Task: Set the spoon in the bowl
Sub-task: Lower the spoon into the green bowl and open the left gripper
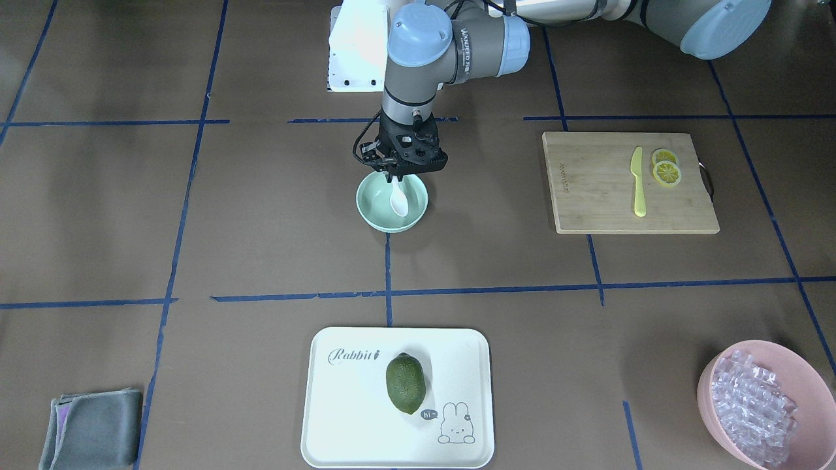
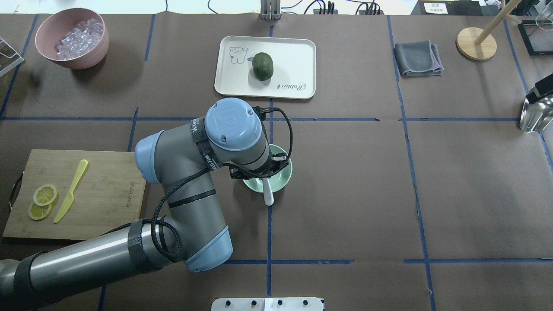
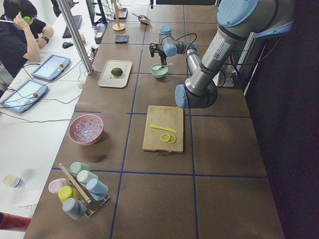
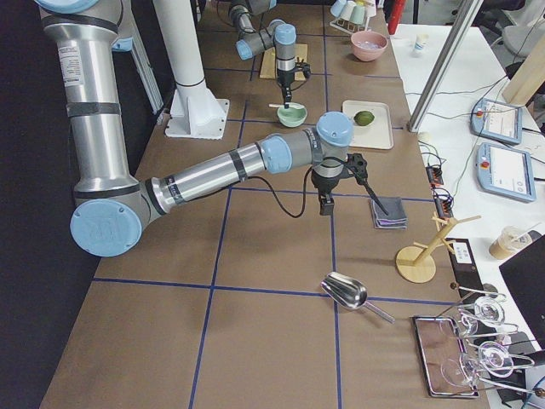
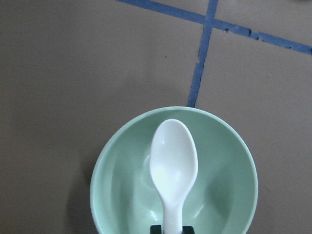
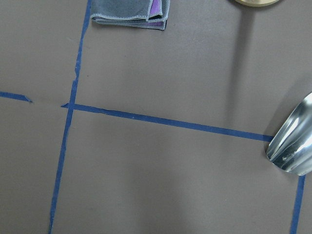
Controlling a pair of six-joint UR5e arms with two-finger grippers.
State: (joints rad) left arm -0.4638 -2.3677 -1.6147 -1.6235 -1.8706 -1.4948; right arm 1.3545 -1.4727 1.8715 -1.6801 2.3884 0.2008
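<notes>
The pale mint-green bowl (image 1: 374, 203) stands at the table's middle, and shows in the overhead view (image 2: 284, 176) and the left wrist view (image 5: 122, 180). My left gripper (image 1: 397, 175) hangs straight over it, shut on the handle of the white spoon (image 1: 399, 201). The spoon (image 5: 174, 161) hangs scoop down inside the bowl's rim; I cannot tell whether it touches the bottom. In the overhead view the spoon (image 2: 268, 194) shows below the wrist. My right gripper (image 4: 324, 207) hangs over bare table near the grey cloth; it is open.
A wooden cutting board (image 1: 588, 196) holds a yellow knife (image 1: 639, 183) and lemon slices (image 1: 666, 171). A white tray (image 1: 339, 418) carries a green fruit (image 1: 405, 383). A pink bowl (image 1: 708, 385) of clear pieces, a grey cloth (image 1: 91, 427) and a metal scoop (image 6: 292, 146) lie farther off.
</notes>
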